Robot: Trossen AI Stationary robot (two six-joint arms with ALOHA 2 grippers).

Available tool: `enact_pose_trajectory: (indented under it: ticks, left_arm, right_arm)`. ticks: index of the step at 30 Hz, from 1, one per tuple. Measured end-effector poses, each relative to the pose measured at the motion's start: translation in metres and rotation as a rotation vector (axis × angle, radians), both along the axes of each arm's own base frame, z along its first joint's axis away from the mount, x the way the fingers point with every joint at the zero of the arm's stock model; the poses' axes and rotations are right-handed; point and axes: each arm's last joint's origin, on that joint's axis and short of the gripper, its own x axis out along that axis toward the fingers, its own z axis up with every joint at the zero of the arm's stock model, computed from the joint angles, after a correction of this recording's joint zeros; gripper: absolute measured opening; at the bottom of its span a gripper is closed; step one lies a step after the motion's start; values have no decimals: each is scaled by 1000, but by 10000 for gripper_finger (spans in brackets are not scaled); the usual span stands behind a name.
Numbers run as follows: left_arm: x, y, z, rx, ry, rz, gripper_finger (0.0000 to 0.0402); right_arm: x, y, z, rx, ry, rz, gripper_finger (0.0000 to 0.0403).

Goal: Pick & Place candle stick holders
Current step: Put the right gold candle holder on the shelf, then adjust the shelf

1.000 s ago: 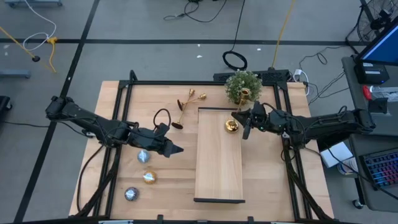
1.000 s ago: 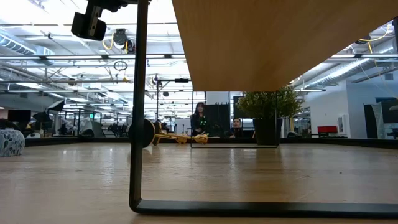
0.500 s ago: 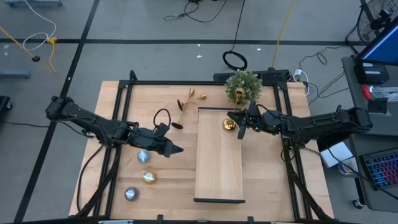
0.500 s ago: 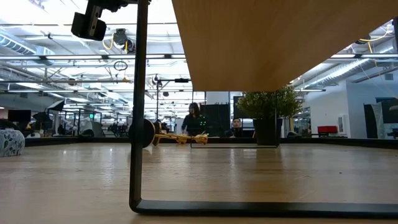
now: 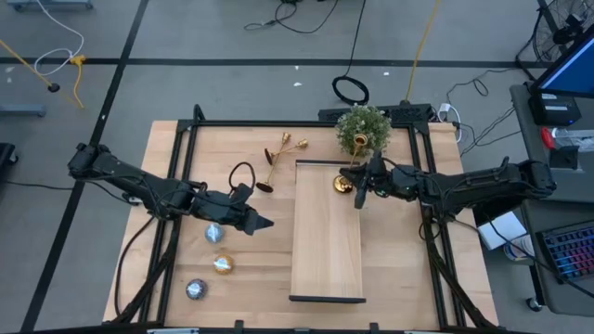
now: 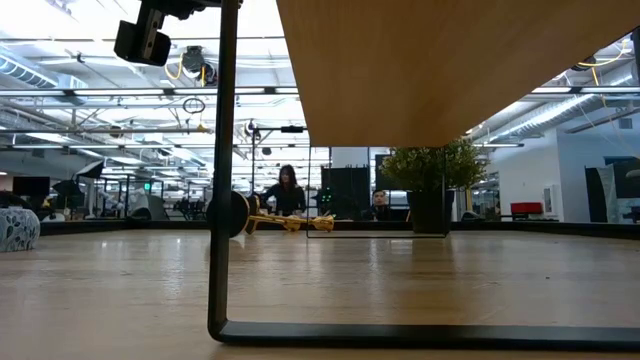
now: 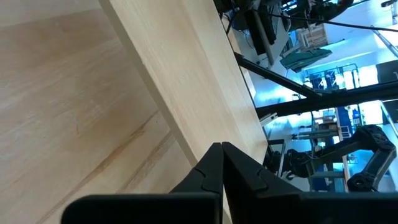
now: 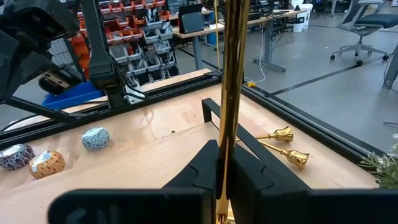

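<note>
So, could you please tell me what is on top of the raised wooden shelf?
One gold candle stick holder stands at the far end of the raised wooden shelf, with the right end effector shut on its stem. Whatever lies beneath the board is hidden from above.

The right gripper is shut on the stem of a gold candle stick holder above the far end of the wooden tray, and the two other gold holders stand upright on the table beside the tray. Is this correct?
Not quite. The two other gold holders lie on their sides, as the right wrist view shows. The rest holds: the right gripper is shut on the stem of a gold candle stick holder above the wooden tray's far end.
</note>
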Motion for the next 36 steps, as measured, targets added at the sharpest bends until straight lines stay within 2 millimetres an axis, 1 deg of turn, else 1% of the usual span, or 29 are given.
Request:
enact_pose_trajectory:
  ticks: [6, 9, 14, 19, 22, 28, 36]
  left_arm:
    - [0, 0, 0, -4, 0, 2, 19]
    - [0, 0, 0, -5, 0, 2, 17]
    - [0, 0, 0, -5, 0, 3, 3]
    - [0, 0, 0, -7, 0, 4, 18]
    - [0, 0, 0, -7, 0, 4, 19]
    - [0, 0, 0, 0, 0, 1, 3]
    - [-1, 0, -1, 3, 12, 1, 19]
  right_arm:
    - [0, 0, 1, 0, -8, 0, 70]
    - [0, 0, 3, -3, -28, 0, 94]
    - [1, 0, 8, -19, -73, 1, 137]
    - [1, 0, 11, -23, -110, 0, 177]
    - [0, 0, 13, -24, -119, -1, 197]
    - [-5, 0, 18, -24, -140, -4, 225]
    - [-26, 0, 25, -13, -108, -4, 233]
